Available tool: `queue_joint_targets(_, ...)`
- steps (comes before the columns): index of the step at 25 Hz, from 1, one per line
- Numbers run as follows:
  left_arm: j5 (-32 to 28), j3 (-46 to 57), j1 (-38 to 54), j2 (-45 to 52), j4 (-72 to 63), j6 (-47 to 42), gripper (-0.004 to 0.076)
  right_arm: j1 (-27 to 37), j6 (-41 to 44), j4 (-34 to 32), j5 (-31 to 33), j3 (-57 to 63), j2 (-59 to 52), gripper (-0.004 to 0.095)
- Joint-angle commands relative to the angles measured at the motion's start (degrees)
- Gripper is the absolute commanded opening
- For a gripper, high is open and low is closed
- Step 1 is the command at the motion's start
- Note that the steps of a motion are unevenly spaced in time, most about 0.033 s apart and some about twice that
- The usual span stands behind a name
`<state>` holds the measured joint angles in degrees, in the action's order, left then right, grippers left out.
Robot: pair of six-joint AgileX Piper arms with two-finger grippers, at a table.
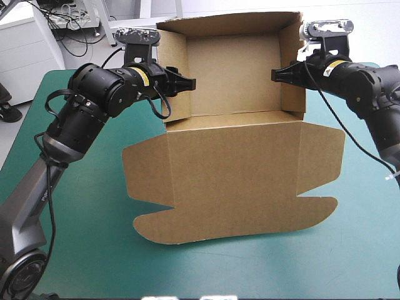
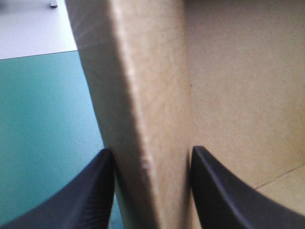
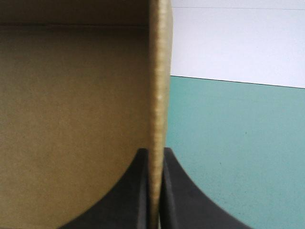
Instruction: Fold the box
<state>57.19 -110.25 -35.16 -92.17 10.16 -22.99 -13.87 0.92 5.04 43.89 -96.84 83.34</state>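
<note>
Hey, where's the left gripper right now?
In the high view, the left gripper is toward the far left of the table, its fingers closing on the left wall of the box, opposite the right gripper.

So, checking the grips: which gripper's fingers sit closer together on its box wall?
The right gripper: its black fingers nearly meet, with only a thin wall edge of the box between them. The left gripper has its fingers wider apart, around a thicker-looking wall.

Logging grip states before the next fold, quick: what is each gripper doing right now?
Left gripper: closing on the box, not yet clamping one raised side wall.
Right gripper: closed on the box, clamping the opposite side wall.
</note>
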Motion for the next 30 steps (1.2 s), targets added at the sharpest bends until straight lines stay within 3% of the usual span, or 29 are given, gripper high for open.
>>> queue_joint_targets(1,-2.3,-3.4,-0.6,0.8,1.1,-1.0,0.0219,0.0,0.3,1.6,-4.8,-1.7,-1.7,-0.0017)
queue_joint_targets(5,-1.6,-3.4,-0.6,0.1,1.7,-1.0,0.0027,0.0,0.2,1.6,-4.6,-1.7,-1.6,-0.0017)
queue_joint_targets(7,-1.3,-3.4,-0.6,-0.4,1.7,-0.7,-0.0031,0.0,0.1,1.6,-4.6,-1.7,-1.6,-0.0017)
queue_joint_targets(12,-1.0,-3.4,-0.6,-2.0,2.6,-0.5,-0.0030,0.0,-0.9,1.0,-1.7,-1.7,-1.2,-0.0018)
queue_joint_targets(23,9.6,-3.4,-0.6,-12.6,4.5,5.4,-0.0023,0.0,-3.4,0.2,21.1,-1.7,9.9,-0.0018)
queue_joint_targets(30,10.6,-3.4,2.2,-19.4,-4.6,9.3,-0.0008,0.0,-3.6,2.4,23.0,-1.7,15.2,-0.0018)
